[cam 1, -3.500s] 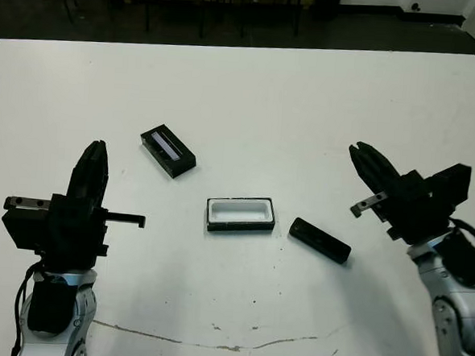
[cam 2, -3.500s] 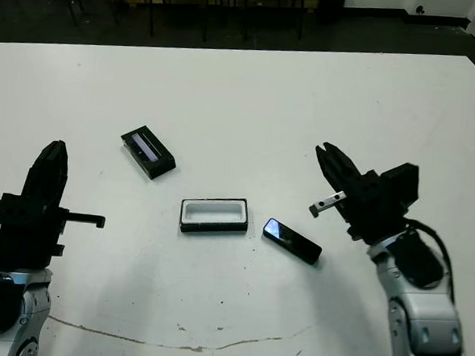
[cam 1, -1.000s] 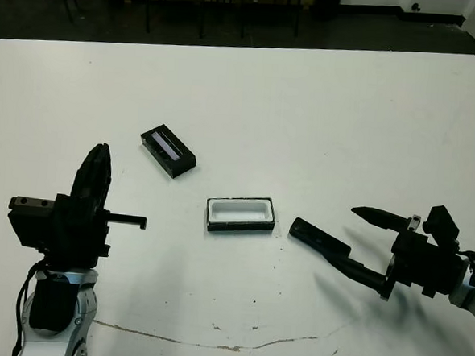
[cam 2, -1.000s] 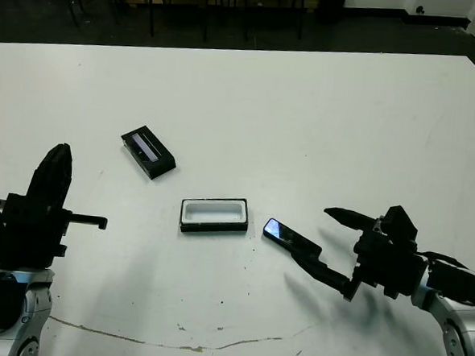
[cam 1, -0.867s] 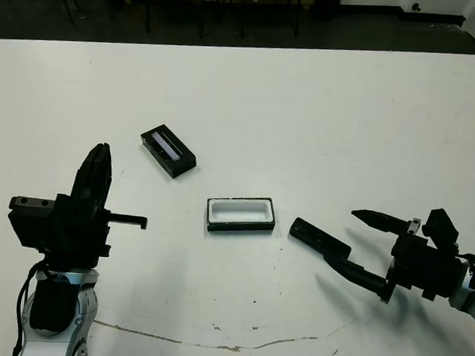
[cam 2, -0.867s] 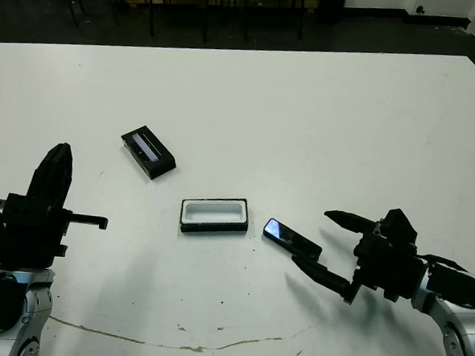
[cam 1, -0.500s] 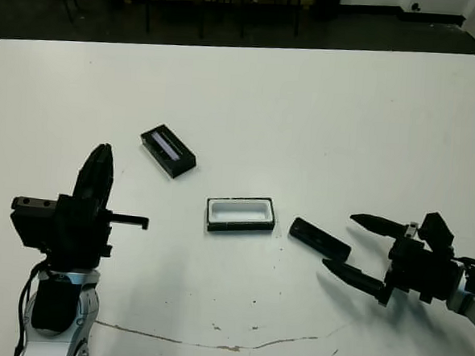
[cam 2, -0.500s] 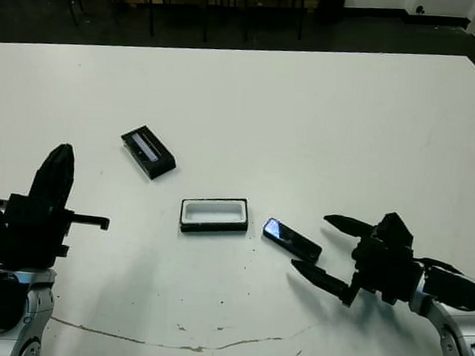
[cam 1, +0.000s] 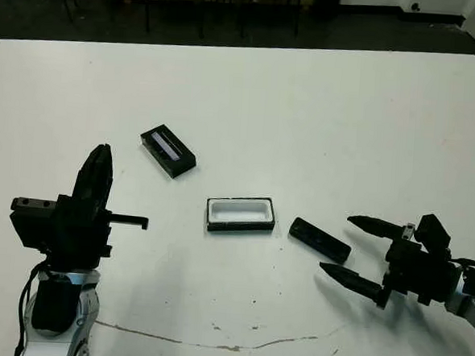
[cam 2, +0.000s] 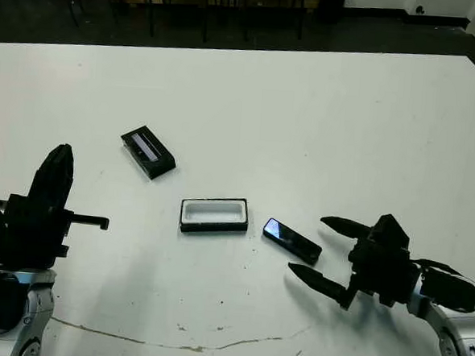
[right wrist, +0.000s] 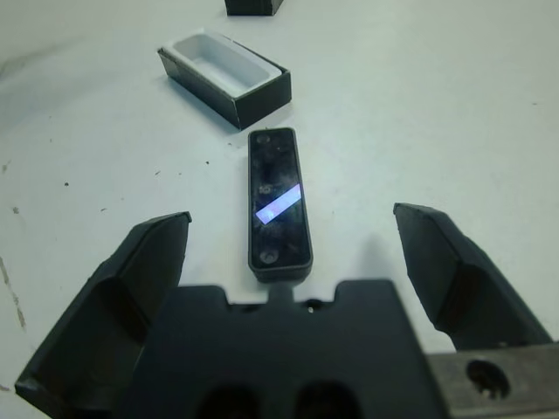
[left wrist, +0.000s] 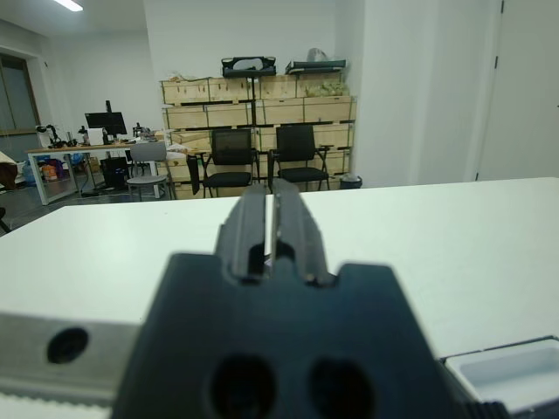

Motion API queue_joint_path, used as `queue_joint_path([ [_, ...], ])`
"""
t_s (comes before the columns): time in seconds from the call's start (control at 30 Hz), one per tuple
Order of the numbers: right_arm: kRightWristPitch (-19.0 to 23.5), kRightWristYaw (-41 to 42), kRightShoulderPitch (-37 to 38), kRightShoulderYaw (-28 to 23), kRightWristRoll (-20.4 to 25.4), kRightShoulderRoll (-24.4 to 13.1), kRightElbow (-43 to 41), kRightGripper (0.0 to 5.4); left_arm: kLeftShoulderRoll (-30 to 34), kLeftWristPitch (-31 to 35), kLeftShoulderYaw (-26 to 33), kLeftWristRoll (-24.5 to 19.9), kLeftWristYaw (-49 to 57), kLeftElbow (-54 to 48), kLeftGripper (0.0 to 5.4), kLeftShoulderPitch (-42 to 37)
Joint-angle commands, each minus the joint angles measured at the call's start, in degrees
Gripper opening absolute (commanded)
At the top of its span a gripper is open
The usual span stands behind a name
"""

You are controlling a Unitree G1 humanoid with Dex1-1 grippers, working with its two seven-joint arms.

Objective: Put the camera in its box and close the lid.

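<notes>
The right claw (cam 1: pixel 350 248) gapes wide and empty on the white worktop (cam 1: pixel 321 127), the slim glossy black camera (cam 1: pixel 320 239) just ahead of its fingertips, the white-lined box (cam 1: pixel 240 214) beyond. The left claw (left wrist: pixel 270 229) is clenched.

White table (cam 1: pixel 306 110) with the box (cam 1: pixel 240 214) near the middle, white lining up, the camera (cam 1: pixel 320 239) just to its right and the lid (cam 1: pixel 168 150) apart to its upper left. Right gripper (cam 1: pixel 352 250) low beside the camera, fingers spread wide, not touching it. Left gripper (cam 1: pixel 100 163) raised at the left, well apart from all three.
</notes>
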Motion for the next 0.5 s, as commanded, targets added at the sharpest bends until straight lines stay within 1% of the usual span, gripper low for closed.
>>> queue_joint_path([
  [0.03,0.85,-0.31,0.7,0.48,-0.8,-1.24,-0.37,5.38,-0.1,0.6,-0.06,-0.07,0.19,0.63,0.0,2.61],
  [0.13,1.16,-0.32,0.86,0.8,-0.68,-1.09,-0.69,5.33,-0.1,0.76,-0.13,0.09,0.26,0.49,0.0,2.69],
  [0.23,1.92,-0.49,0.83,1.31,-0.77,-1.11,-0.64,5.07,-0.2,0.83,-0.22,0.16,0.4,0.45,0.0,2.73],
  [0.3,1.79,-0.77,0.89,1.68,-1.19,-0.88,-0.18,4.74,-0.07,0.75,-0.23,-0.05,0.19,0.47,0.0,2.79],
  [0.37,-0.34,-0.51,0.82,2.16,-2.06,-0.23,1.99,4.39,-0.06,0.68,-0.28,0.03,0.2,0.42,0.0,2.93],
  [0.5,-6.35,-0.29,0.47,3.23,-4.08,2.08,9.28,3.81,-0.38,0.56,-0.74,0.44,0.53,0.0,0.0,3.5],
])
